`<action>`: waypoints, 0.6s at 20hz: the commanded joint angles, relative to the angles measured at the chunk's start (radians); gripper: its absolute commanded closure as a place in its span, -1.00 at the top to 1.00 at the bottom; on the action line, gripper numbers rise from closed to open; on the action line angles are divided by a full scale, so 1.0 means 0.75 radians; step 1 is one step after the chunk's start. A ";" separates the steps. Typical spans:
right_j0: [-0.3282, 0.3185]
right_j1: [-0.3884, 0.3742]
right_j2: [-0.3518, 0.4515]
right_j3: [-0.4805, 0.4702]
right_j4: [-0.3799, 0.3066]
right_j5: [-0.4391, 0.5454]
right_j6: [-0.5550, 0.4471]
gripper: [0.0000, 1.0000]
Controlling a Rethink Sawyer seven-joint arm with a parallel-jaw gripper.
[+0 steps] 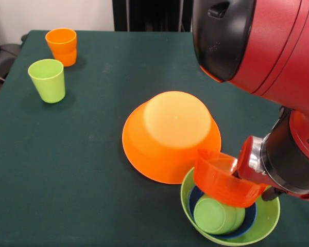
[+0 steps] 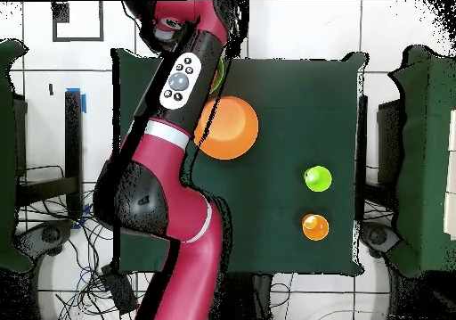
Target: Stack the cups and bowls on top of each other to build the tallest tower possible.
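Fingers (image 1: 245, 177) pinch the rim of the red-orange bowl (image 1: 224, 181), tilted over the light green bowl (image 1: 262, 218) holding a blue bowl (image 1: 247, 218) and green cup (image 1: 216, 216), right of the overturned orange bowl (image 1: 170, 135); orange cup (image 1: 62, 45) and lime cup (image 1: 47, 80) wait far left on the tabletop (image 1: 67, 170), so most stacking seems left.

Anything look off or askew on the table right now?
The small red-orange bowl hangs steeply tilted at the arm's end, over the light green bowl holding a blue bowl and green cup. Large orange bowl lies upside down.
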 commanded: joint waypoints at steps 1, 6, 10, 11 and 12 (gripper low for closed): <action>0.017 0.016 -0.051 -0.100 -0.094 -0.105 -0.337 1.00; 0.015 0.028 -0.023 -0.104 -0.111 -0.106 -0.337 1.00; 0.012 0.031 -0.018 -0.106 -0.111 -0.105 -0.343 1.00; 0.010 0.031 -0.022 -0.106 -0.108 -0.107 -0.346 1.00; 0.009 0.031 -0.024 -0.106 -0.107 -0.108 -0.352 1.00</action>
